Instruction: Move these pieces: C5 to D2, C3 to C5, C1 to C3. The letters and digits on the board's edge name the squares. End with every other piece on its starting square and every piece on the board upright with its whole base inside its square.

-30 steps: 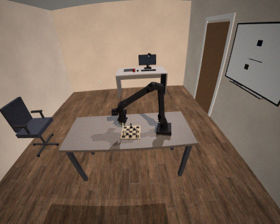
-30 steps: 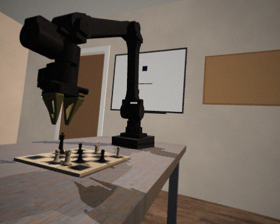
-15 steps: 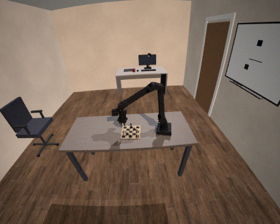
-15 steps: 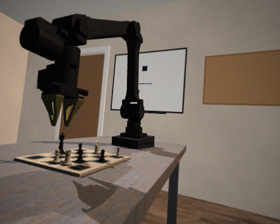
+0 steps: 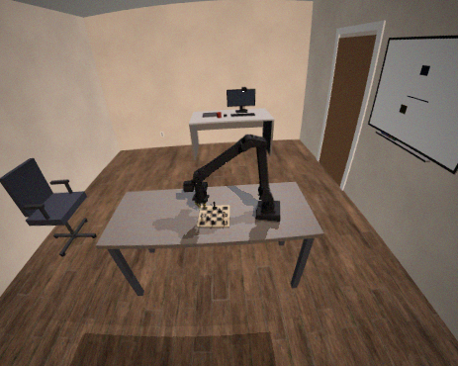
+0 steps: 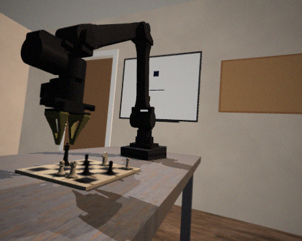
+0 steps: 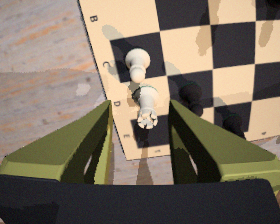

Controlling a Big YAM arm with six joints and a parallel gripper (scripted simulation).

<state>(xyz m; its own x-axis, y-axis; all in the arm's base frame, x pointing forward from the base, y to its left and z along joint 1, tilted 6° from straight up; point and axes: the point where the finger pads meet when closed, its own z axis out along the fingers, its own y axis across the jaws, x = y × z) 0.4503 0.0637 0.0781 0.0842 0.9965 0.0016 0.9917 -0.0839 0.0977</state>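
Observation:
The chessboard (image 5: pixel 214 216) lies on the grey table, with several black and white pieces on it. My gripper (image 6: pixel 66 138) hangs above the board's edge, its olive fingers partly apart with nothing between them. In the wrist view the gripper (image 7: pixel 140 137) is right above a white pawn on the edge file, well clear of it. A white crowned piece stands one square from it. Dark pieces (image 7: pixel 185 94) stand to the right. In the side view a tall black piece (image 6: pixel 66 154) stands under the fingers, with a white rook (image 6: pixel 72 169) and a white pawn (image 6: pixel 60 167) nearer the camera.
The arm's base (image 6: pixel 143 151) stands on the table behind the board. The table edge (image 6: pixel 186 166) runs to the right of the board. An office chair (image 5: pixel 45 203) stands left of the table, away from the arm.

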